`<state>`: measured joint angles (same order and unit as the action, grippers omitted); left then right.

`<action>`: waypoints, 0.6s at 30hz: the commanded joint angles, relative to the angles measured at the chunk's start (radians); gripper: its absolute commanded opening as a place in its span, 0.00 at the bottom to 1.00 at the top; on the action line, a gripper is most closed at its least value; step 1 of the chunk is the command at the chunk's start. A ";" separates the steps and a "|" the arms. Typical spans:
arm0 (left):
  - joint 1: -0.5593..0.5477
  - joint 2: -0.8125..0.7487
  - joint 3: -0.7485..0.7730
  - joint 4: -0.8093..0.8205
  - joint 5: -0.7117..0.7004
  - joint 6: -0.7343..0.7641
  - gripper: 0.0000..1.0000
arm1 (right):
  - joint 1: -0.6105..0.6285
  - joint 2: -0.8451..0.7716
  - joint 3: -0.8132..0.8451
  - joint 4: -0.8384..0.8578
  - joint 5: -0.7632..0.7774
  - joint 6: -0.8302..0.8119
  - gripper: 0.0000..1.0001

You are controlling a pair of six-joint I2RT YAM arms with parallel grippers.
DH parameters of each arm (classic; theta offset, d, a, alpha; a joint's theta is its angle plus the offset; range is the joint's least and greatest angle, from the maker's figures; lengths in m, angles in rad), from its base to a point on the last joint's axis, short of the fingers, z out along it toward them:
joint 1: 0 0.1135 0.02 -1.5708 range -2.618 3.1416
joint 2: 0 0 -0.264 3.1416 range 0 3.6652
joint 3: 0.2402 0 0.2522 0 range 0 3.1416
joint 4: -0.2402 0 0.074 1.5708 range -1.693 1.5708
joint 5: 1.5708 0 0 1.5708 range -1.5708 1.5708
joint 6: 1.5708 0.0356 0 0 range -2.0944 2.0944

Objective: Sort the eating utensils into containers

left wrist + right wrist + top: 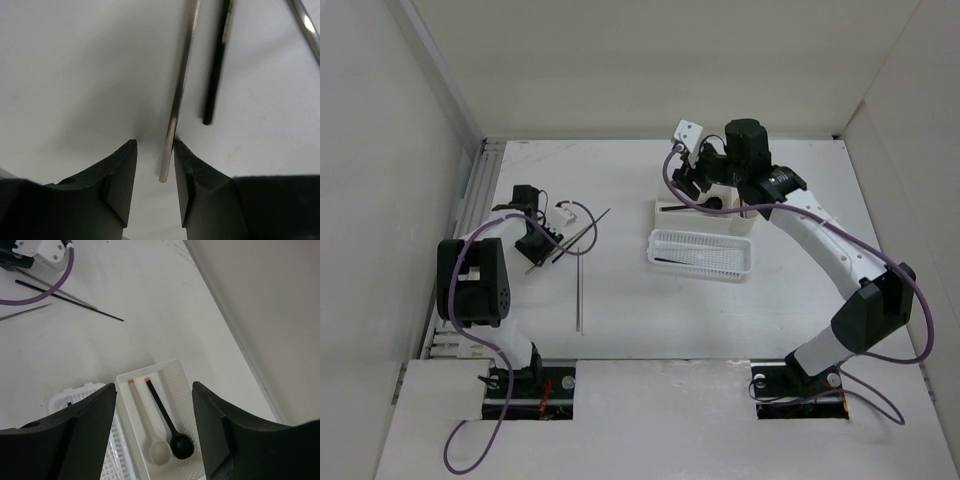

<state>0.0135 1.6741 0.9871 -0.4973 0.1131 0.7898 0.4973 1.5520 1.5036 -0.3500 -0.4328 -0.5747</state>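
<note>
Right pincer (154,390) above box (182,385) w/ black spoon (181,446), beige spoon (160,451).

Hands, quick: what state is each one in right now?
Left hand: open, a stick end between its fingers, not clamped.
Right hand: open, empty, above the box.
</note>
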 commanded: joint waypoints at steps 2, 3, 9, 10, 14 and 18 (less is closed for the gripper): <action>0.005 0.145 0.031 0.135 -0.023 -0.047 0.32 | -0.015 -0.055 -0.009 0.063 0.011 0.026 0.68; 0.005 0.154 0.060 0.135 -0.013 -0.047 0.30 | -0.016 -0.055 -0.009 0.063 0.011 0.026 0.68; 0.005 0.202 0.125 0.114 -0.003 -0.057 0.15 | -0.025 -0.086 -0.031 0.065 0.032 0.026 0.68; 0.005 0.202 0.125 0.114 -0.003 -0.057 0.10 | -0.025 -0.096 -0.043 0.065 0.042 0.035 0.68; 0.005 0.202 0.125 0.082 0.037 -0.047 0.00 | -0.034 -0.116 -0.066 0.075 0.042 0.044 0.68; 0.005 0.190 0.143 0.042 0.112 -0.076 0.00 | -0.034 -0.125 -0.066 0.075 0.042 0.044 0.68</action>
<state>0.0170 1.8141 1.1439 -0.3969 0.1081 0.7433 0.4694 1.4681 1.4380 -0.3275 -0.3943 -0.5468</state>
